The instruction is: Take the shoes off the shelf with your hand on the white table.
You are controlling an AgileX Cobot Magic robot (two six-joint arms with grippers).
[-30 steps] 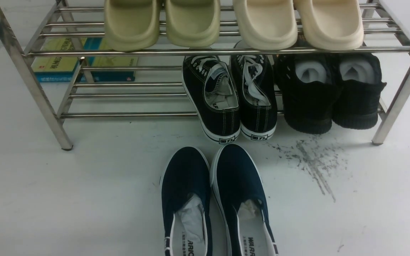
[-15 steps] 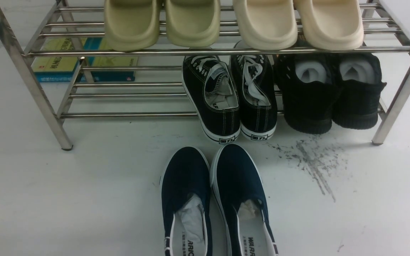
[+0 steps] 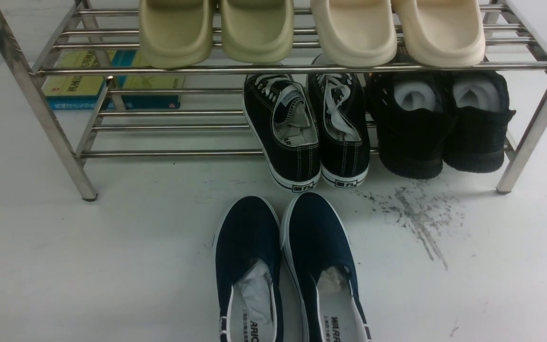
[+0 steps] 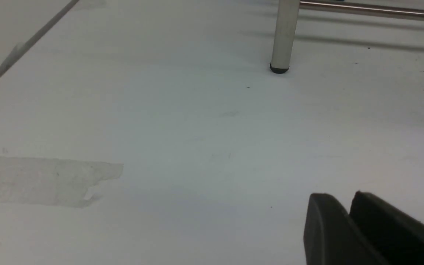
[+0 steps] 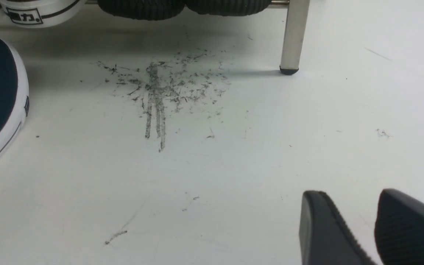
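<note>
Landmark = metal rack [image 3: 169, 153]. Navy slip-ons [image 3: 249, 228] on white table [image 3: 136, 256], in front of rack, side by side, toes twd it. Blk lace-ups [image 3: 297, 161] + all-blk shoes [image 3: 411, 137] on rack's lower tier; green clogs [image 3: 176, 33] & cream clogs [image 3: 356, 33] on upper. Books [image 3: 74, 85] behind rack's L side.

L gripper [image 4: 348, 209] in front of rack's L end, fingers just slightly apart, nothing held. R gripper [image 5: 352, 195] in front of rack's R end, fingers apart w/ clear gap, nothing held.
</note>
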